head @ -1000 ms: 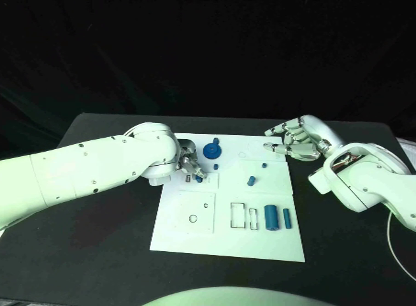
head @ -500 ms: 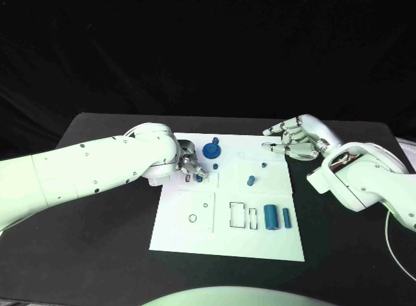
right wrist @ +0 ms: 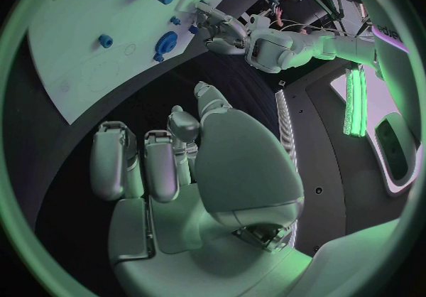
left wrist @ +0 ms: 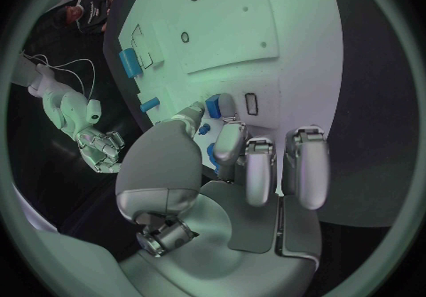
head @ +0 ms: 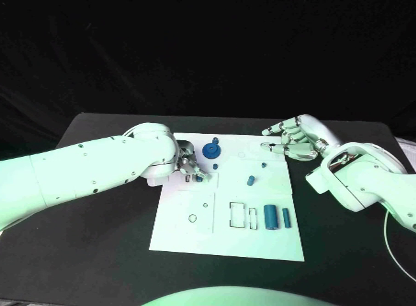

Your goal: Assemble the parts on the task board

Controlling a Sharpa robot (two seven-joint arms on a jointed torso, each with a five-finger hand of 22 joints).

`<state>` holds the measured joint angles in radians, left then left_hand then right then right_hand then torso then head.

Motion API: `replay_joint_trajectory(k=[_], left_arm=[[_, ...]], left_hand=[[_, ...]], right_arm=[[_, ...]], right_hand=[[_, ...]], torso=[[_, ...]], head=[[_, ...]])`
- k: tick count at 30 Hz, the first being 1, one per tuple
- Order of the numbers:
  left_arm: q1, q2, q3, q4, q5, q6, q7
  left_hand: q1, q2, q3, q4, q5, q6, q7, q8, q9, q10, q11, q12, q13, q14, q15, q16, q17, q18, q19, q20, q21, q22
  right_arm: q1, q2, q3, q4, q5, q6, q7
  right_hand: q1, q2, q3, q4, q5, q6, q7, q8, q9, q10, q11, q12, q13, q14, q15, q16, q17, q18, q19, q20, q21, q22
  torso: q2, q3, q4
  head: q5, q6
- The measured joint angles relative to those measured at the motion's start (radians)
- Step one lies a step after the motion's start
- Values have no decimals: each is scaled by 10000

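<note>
I am holding a small blue part between my thumb and a finger of my left hand, at the white task board, near its far left side. The part is touching the board or just above it; I cannot tell which. Just beside it a round blue part is standing on the board, and a little blue peg is sitting close by too. Farther in, a slanted blue part is lying near the middle, and two long blue parts are lying side by side toward the near end, next to some empty slots. My right hand is hanging over the far right corner of the board with its fingers curled in and nothing in them. I think the part could slip or tip if I push it in crooked, because my thumb is hiding the spot where it goes. My fingers could also bump the round blue part, since it is so close. There is lots of open board toward the near left side, so I think that is the safe way to pull back. The black table has wide room all around the board, and my two hands are well apart.
</note>
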<state>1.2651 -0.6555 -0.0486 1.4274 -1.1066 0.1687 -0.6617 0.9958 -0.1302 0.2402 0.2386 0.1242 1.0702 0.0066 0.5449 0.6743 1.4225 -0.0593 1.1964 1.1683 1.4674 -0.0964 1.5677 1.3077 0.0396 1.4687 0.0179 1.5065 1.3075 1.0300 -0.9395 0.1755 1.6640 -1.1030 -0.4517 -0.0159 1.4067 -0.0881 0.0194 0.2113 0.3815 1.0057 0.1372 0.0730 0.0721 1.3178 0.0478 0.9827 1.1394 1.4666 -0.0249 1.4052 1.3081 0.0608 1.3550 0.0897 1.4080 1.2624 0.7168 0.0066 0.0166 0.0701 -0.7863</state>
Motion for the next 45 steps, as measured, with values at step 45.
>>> replay_joint_trajectory(k=[45], left_arm=[[915,1298,427,-3726,26,1413,-3]], left_hand=[[1660,841,-2332,522,-21,-971,541,-926,-687,-1307,551,-2004,-2152,-19,236,0,-3,0,-75,216,-699,-2]], right_arm=[[-125,193,-1,-258,68,-13,35]], right_hand=[[-78,-2,-14,67,57,0,0,0,0,0,0,0,-76,0,0,-49,-25,1,-70,1,-59,-98]], torso=[[33,-12,-19]], head=[[32,210]])
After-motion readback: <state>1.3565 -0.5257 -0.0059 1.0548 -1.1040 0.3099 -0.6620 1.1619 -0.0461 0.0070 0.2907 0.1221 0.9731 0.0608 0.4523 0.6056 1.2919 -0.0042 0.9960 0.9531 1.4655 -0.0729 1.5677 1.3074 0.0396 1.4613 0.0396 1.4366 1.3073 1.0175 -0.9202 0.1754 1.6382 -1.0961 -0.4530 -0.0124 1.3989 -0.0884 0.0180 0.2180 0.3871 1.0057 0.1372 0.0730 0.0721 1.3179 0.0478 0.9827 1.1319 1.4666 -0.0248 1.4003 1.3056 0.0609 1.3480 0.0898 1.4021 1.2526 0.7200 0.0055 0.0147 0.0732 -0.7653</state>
